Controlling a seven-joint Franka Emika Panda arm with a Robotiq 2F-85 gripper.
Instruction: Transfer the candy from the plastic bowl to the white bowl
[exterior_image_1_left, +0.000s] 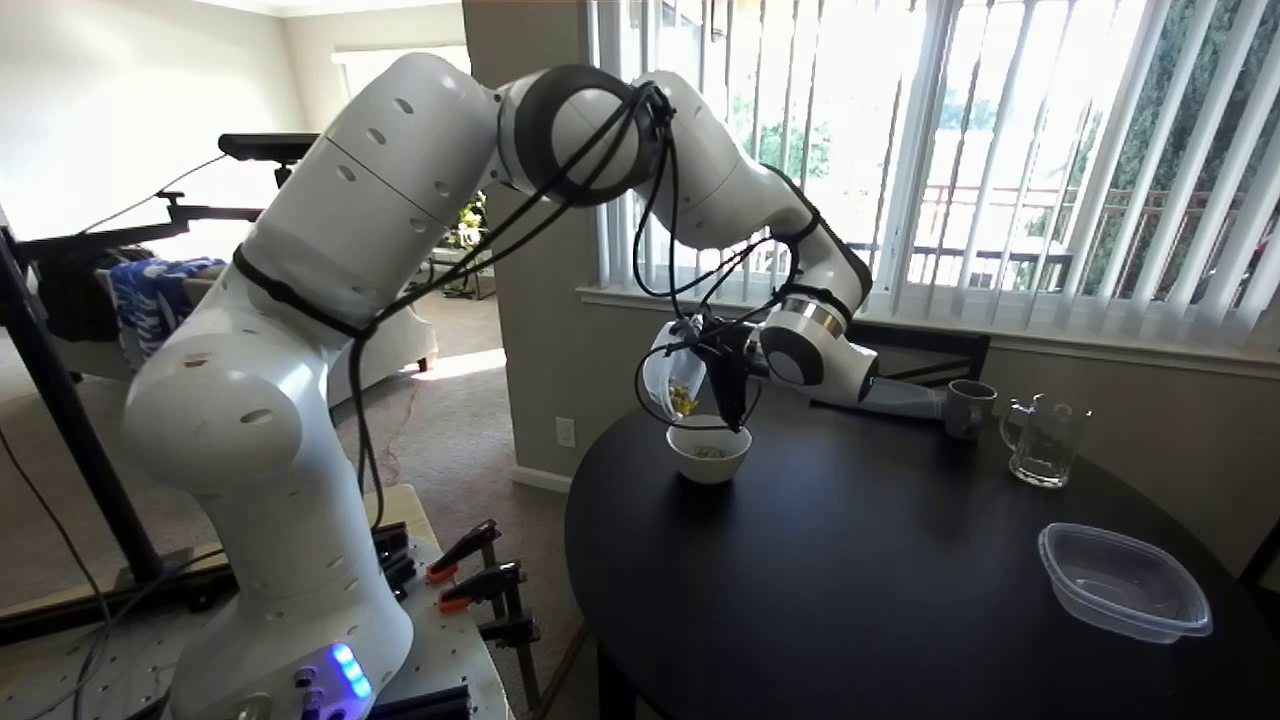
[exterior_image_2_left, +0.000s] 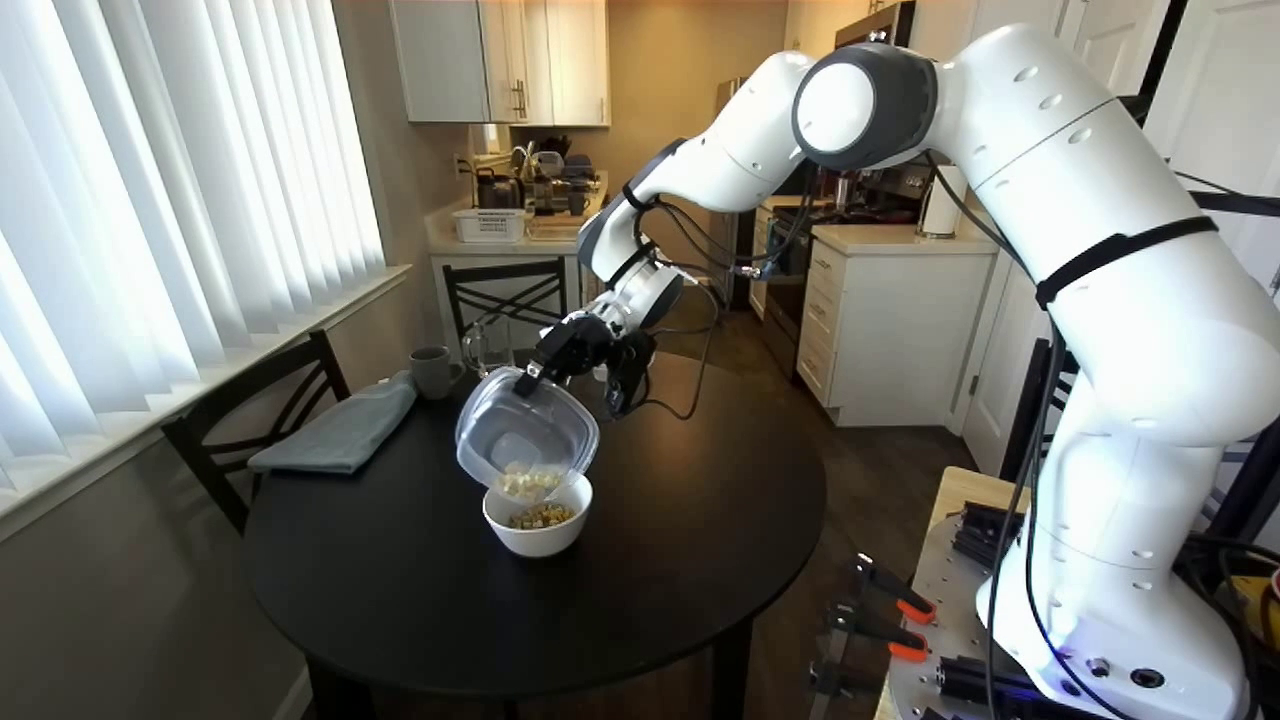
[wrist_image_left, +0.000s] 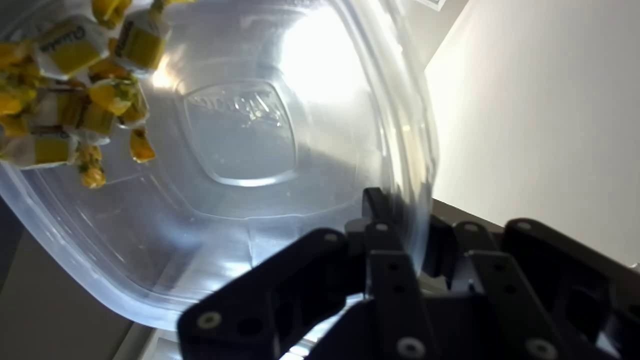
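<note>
"Why the tilt?"

"Your claw (wrist_image_left: 407, 222) grips the plastic bowl (exterior_image_2_left: 545, 425) by its rim, tipped over the white bowl (exterior_image_2_left: 538, 543), presumably so gravity pours the candy (wrist_image_left: 75, 105); some lies in each bowl."

"What can't you make out?"

"Your wrist view crops the candy at left. In both exterior views, you can't tell whether the plastic bowl's lowered edge touches the white bowl."
</note>
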